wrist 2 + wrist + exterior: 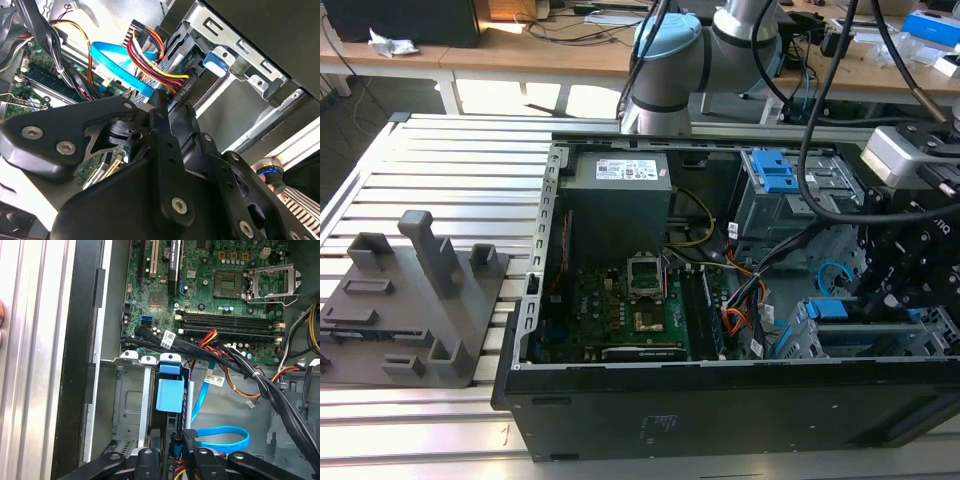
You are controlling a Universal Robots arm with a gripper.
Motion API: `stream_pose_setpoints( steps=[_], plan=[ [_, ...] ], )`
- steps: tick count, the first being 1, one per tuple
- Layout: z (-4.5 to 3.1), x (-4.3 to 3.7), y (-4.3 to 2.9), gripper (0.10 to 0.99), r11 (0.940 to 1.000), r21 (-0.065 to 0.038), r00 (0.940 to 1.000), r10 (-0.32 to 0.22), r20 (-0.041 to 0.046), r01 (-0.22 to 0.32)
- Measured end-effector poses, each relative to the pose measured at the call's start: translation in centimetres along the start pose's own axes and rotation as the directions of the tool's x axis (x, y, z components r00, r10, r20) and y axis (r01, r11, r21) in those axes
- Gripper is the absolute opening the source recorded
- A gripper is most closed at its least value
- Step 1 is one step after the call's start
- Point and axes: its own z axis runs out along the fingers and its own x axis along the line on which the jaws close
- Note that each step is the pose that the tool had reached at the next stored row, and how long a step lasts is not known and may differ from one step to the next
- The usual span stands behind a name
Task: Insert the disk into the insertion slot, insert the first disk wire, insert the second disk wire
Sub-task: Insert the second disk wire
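Observation:
The disk (170,395) stands edge-up in the insertion slot (127,405), its blue caddy showing between the grey cage walls. In the exterior view the disk (832,309) and slot (880,340) sit at the case's near corner on that view's right. My gripper (177,447) hangs just over the disk's connector end, partly open beside the black plug of the second disk wire (222,431), whose light-blue loop trails away. In the second wrist view the gripper (161,100) meets that wire (112,57) beside a plug with red, yellow and black leads (150,52). The gripper (880,290) is inside the case.
The open case holds a green motherboard (630,300), a grey power supply (620,190) and a taller bay with blue tabs (780,180). A thick black cable bundle (240,365) crosses close to the slot. A grey fixture (420,300) stands on the ribbed table at the exterior view's left.

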Motion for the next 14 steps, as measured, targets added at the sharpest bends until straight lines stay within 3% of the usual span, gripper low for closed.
stream_pose_setpoints(
  steps=[2, 3, 5, 9, 14],
  plan=[
    [-0.46, 0.03, 0.04, 0.302, 1.0, 0.0, 1.0, 0.0, 0.0003, 0.0],
    [-1.36, 0.08, 0.11, 0.302, 1.0, 0.0, 1.0, 0.0, 0.0, 0.0],
    [-2.11, 0.12, 0.16, 0.302, 1.0, 0.0, 1.0, 0.0, 0.0, 0.0],
    [-2.84, 0.16, 0.22, 0.302, 1.0, 0.0, 1.0, 0.0, -0.0001, 0.0],
    [-3.11, 0.18, 0.24, 0.286, 1.0, 0.0, 1.0, 0.0, -0.0001, 0.0]
  ],
)
